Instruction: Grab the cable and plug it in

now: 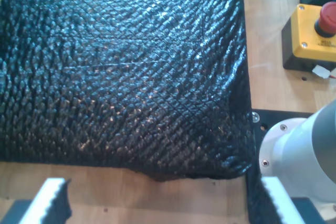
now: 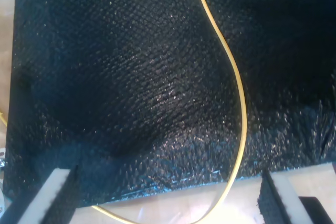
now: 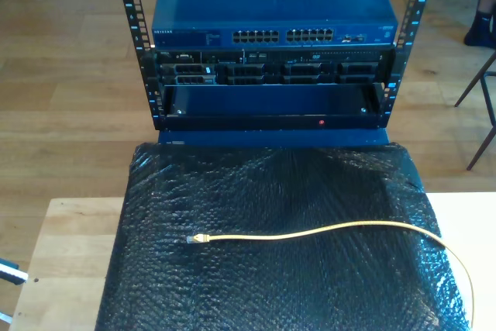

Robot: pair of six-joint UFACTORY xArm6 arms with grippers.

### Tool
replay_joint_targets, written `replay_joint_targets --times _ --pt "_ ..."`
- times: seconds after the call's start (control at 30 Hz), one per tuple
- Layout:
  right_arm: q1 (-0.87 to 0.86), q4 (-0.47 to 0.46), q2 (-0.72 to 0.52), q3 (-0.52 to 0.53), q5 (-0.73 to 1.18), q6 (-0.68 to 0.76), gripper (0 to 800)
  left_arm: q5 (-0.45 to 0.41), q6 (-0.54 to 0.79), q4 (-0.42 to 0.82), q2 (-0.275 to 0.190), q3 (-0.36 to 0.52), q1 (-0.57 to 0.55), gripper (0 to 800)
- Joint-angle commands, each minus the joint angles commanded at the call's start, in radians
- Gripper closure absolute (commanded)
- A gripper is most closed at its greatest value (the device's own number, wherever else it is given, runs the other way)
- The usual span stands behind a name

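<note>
Room: wooden plank floor (image 3: pixel 70 75) behind the workspace, with dark chair legs (image 3: pixel 480 91) at the exterior view's right edge
Table: pale wood tabletop (image 3: pixel 70 253), bare at the exterior view's left and right margins, the middle covered
Mat: crinkled black bubble-wrap sheet (image 3: pixel 279 191) spread over the table from the rack's foot toward the camera; its scaly surface also shows in the first wrist view (image 1: pixel 121 72) and the second wrist view (image 2: pixel 131 77)
Rack: open black frame (image 3: pixel 136 44) standing at the far end of the mat, holding stacked equipment
Switch: blue network switch (image 3: pixel 271 1) on top of the rack, two blocks of ports along its front face; dark server units (image 3: pixel 267 74) sit below it
Cable: the cable (image 3: pixel 325 230) lies loose on the mat, running from the exterior view's right edge in a shallow arc to its clear plug (image 3: pixel 195 239) left of centre, well apart from the rack; in the second wrist view it (image 2: pixel 239 87) curves across the mat and off onto the wood
Stop button: yellow box with red button (image 1: pixel 315 30) on the wood beside the mat
My first gripper: (image 1: pixel 163 203) fingers spread wide, holding nothing, above the mat's edge
My second gripper: (image 2: pixel 168 198) fingers spread wide, the cable passing between them untouched
</note>
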Motion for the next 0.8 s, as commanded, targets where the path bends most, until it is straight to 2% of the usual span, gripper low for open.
replay_joint_targets --times 0.43,0.8 --pt "0.181 0.000 -0.052 0.048 -0.140 0.106 6 -0.002 -0.074 -0.043 0.011 0.002 -0.060 0" --pt "0.448 -0.006 -0.057 0.092 -0.333 0.256 7 -0.015 -0.126 -0.130 0.038 0.002 -0.080 0"
